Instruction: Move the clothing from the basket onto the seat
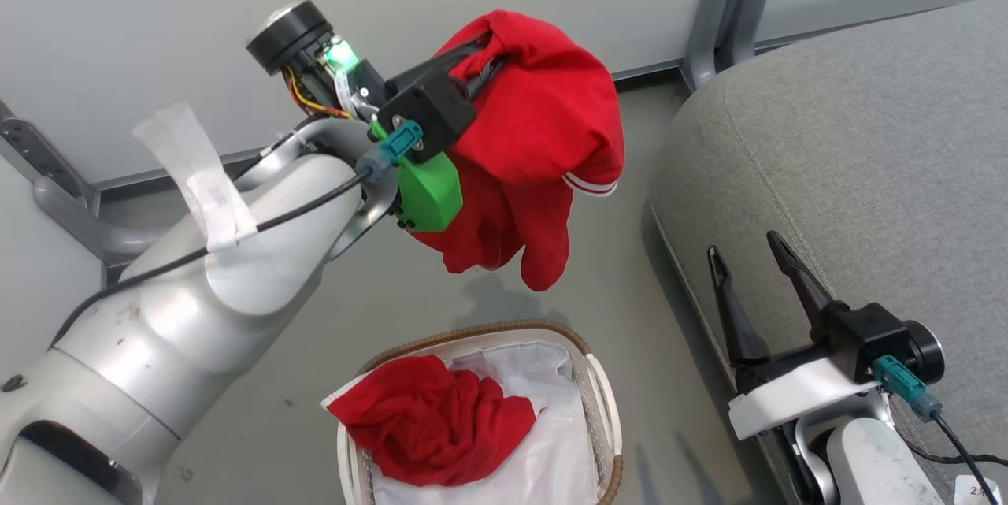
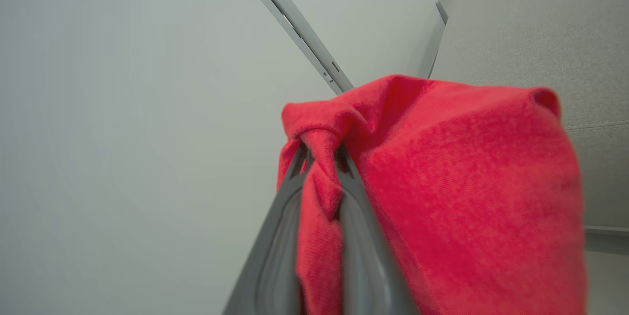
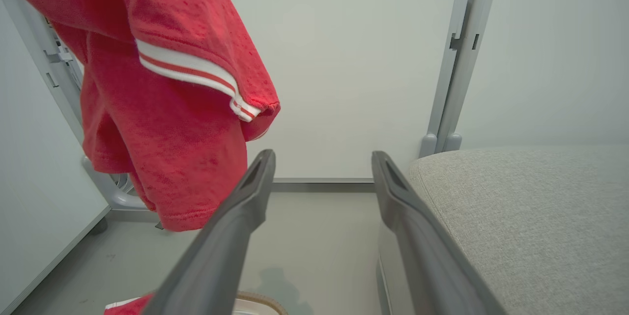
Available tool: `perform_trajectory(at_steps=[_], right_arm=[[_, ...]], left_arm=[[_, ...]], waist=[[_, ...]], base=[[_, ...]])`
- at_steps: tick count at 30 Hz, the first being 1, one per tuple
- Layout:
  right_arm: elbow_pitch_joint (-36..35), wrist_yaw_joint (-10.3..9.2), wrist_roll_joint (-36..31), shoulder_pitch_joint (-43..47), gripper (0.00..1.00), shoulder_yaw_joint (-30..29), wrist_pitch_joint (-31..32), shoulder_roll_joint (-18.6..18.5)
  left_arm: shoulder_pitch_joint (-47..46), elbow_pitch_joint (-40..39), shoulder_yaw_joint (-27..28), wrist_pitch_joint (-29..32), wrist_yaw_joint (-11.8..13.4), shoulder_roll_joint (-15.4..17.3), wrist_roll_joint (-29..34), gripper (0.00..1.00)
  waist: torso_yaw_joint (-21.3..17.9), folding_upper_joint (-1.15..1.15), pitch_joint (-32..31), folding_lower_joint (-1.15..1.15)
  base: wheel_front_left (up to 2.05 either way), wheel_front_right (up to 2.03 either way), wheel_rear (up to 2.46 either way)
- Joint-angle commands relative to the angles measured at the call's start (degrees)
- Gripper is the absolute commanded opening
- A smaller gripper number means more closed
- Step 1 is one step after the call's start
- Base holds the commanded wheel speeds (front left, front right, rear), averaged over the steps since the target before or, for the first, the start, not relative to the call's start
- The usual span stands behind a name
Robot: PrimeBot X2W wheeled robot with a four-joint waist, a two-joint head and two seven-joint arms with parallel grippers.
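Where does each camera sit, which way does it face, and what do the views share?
Head view: from the head, down at basket, floor, seat; left gripper shut on striped garment, right gripper open.
Left wrist view: from left wrist, along its gripper into that garment, seat behind.
Right wrist view: from right wrist, along its open gripper toward wall, seat.
Shared: garment and seat, all three.

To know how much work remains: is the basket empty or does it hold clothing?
Not empty. One plain red garment lies on the white liner inside the basket. The striped garment hangs from the left pincer.
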Motion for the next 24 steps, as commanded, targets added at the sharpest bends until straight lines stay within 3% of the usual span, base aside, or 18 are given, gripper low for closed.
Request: perform_trajectory(at_steps=[1, 8, 16, 24], right_arm=[[0.1, -0.04, -0.5, -0.6, 1.00, 0.5, -0.1, -0.2], [0.3, -0.04, -0.8, -3.1, 1.00, 5.3, -0.1, -0.2], [2.5, -0.04, -4.2, -10.0, 1.00, 9.8, -0.1, -0.2], [5.7, -0.04, -4.8, -16.4, 1.00, 9.7, -0.1, -0.3]], left_arm=[[-1.7, 0.3, -0.1, 0.1, 0.1, 0.0, -0.5, 0.00], [-8.3, 1.4, -0.2, 1.0, 0.1, -1.7, -2.7, 0.00], [-13.6, 3.3, 1.2, 2.5, 0.7, -6.2, -4.2, 0.00], [-16.5, 5.0, 0.1, 2.9, 0.5, -10.9, -5.0, 0.00]], waist=[[0.6, 0.00, -1.2, 0.01], [1.0, 0.00, -1.5, 0.01], [2.6, 0.00, -1.4, 0.01], [5.1, 0.00, -1.8, 0.01]], base=[[0.00, 0.00, 0.00], [0.00, 0.00, 0.00], [0.00, 0.00, 0.00], [0.00, 0.00, 0.00]])
